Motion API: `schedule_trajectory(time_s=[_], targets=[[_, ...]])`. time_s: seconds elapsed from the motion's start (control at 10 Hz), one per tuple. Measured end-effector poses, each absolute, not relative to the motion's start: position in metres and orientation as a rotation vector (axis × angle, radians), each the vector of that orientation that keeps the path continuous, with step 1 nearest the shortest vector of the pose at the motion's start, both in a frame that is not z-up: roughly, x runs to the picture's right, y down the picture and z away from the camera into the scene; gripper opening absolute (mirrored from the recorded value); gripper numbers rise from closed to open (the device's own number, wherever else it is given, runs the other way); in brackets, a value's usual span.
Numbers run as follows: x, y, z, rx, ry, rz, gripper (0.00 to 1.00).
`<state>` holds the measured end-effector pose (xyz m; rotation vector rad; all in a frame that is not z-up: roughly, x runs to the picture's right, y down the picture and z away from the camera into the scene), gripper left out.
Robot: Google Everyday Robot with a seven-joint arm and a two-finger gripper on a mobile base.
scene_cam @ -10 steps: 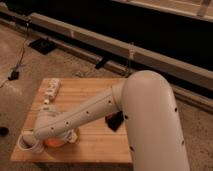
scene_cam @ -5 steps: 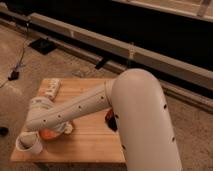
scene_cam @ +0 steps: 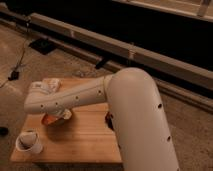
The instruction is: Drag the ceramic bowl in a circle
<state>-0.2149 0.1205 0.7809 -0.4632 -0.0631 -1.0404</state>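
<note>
The hand [scene_cam: 56, 116] sits directly over the ceramic bowl [scene_cam: 50, 120], under the arm [scene_cam: 75, 97]; it grips the bowl.

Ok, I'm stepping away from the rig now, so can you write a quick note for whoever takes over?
Gripper: holding the ceramic bowl, under the arm's wrist.
Ceramic bowl: lifted above the wooden table, left of centre, only an orange edge showing below the arm.
White cup: standing apart at the front-left corner.
Done: gripper has reached the bowl.
Left: how much of the circle is traced can't be judged from here; finish it, keeping clear of the cup.
</note>
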Motion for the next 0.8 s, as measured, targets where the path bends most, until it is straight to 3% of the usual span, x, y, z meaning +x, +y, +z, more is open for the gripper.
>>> schedule_trajectory(time_s=[0.8], targets=[[-0.149, 0.09, 0.789, -0.449, -0.037, -0.921, 0.0]])
